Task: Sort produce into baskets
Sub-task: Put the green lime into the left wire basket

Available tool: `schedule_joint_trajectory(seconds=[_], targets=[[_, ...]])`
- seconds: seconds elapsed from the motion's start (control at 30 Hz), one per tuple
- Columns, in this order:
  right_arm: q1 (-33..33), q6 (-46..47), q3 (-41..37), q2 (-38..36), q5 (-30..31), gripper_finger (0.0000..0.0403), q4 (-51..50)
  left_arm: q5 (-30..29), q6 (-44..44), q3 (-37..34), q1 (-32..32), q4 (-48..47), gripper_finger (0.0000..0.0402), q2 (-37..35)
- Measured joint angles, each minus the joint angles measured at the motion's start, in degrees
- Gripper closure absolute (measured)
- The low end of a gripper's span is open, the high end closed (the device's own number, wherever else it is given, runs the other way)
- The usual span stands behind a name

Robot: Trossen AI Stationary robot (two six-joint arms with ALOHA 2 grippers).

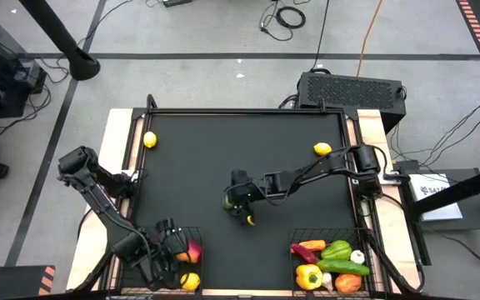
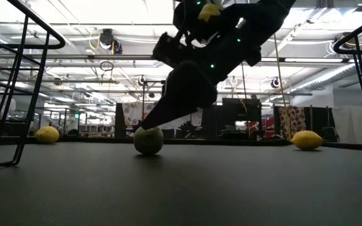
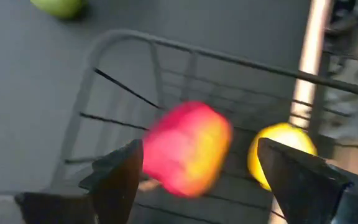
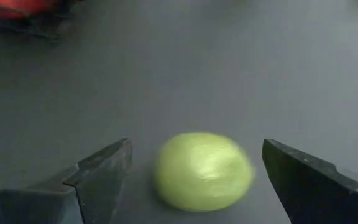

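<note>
Jaws of both grippers stand open. The right gripper (image 1: 238, 202) reaches to the middle of the black bench (image 1: 198, 167), and its wrist view shows the two dark fingers (image 4: 98, 174) spread wide with a green lime (image 4: 202, 170) lying on the bench between them, touched by neither. The low view shows what the overhead one hides: the lime (image 2: 148, 140) sits on the bench surface with the gripper (image 2: 168, 107) slanting down onto it from above. From overhead the lime is almost wholly covered by the gripper.

The left gripper (image 1: 173, 242) hangs over the left basket (image 1: 192, 230) at the near left corner of the bench. Its wrist view shows a red and yellow apple (image 3: 188, 149) between the spread fingers (image 3: 120, 177), blurred, over the basket's wire bars, with a lemon (image 3: 278, 155) just beside it in the same basket. Whether the apple touches the basket floor cannot be told.

The overhead view shows the right basket (image 1: 365, 237) at the near right, holding a yellow pepper (image 1: 308, 276), a green pepper (image 1: 337, 249), a cucumber (image 1: 344, 267), garlic (image 1: 357, 257), an orange-red piece and a red one. Two more lemons lie loose on the bench, one at the far left (image 1: 150, 140) and one at the far right (image 1: 322, 149); the low view shows them well apart on either side of the lime.
</note>
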Motion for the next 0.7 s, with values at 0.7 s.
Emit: schedule_joint_trajectory(seconds=[0.7], targets=[[-0.5, 0.9, 0.7, 0.2, 5.0, 0.0053, -10.5, -29.0, 16.2, 0.0, 6.3, -2.5, 0.0079, 0.0]])
